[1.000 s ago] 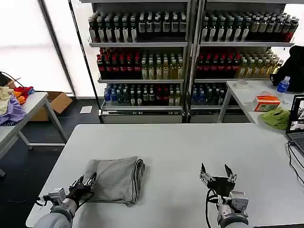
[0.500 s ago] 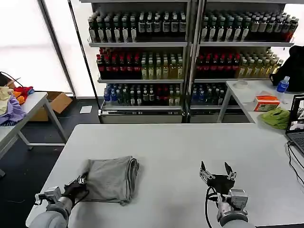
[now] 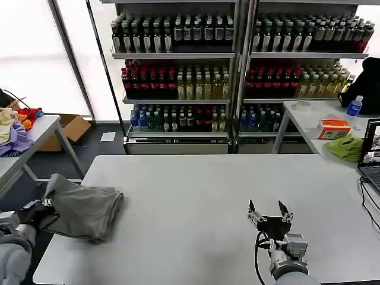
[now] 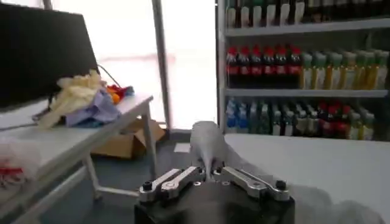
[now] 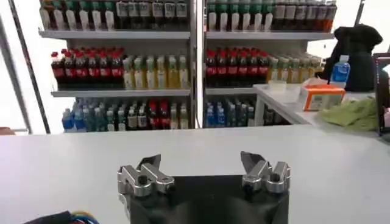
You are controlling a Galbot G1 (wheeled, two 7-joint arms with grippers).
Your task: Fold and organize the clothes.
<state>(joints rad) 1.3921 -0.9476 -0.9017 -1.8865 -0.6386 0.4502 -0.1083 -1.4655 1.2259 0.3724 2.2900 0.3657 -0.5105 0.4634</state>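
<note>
Head view: the left claw (image 3: 37, 209) sits low at the left edge of the white worktop (image 3: 225, 196), its arm reaching in from the near-left corner. Its fingers are pressed together on the near-left edge of one grey shirt (image 3: 83, 209), which lies bunched and loosely folded at the worktop's left side, its left part hanging out past the edge. In the left wrist view the claw (image 4: 207, 173) pinches a raised fold of the same shirt (image 4: 208, 143), the cloth rising in a hump just beyond the fingertips, with more of it blurred at the near side

The right claw (image 3: 270, 209) stands over the near-right part of the worktop, well apart from the shirt, pointing away from the robot with its two fingers spread and nothing between them. The right wrist view shows this claw (image 5: 204, 164) the same way, spread over bare worktop

Counted: one grey shirt on the main worktop, two claws, one at work and one idle. Behind the worktop stand two shelf units (image 3: 237, 65) stocked with rows of bottles. A side table (image 3: 35, 133) to the left carries a heap of coloured garments (image 3: 15, 127), and a table (image 3: 314, 116) to the right carries a lime-green cloth (image 3: 346, 146), an orange box (image 3: 333, 128) and a bottle (image 3: 354, 105)
</note>
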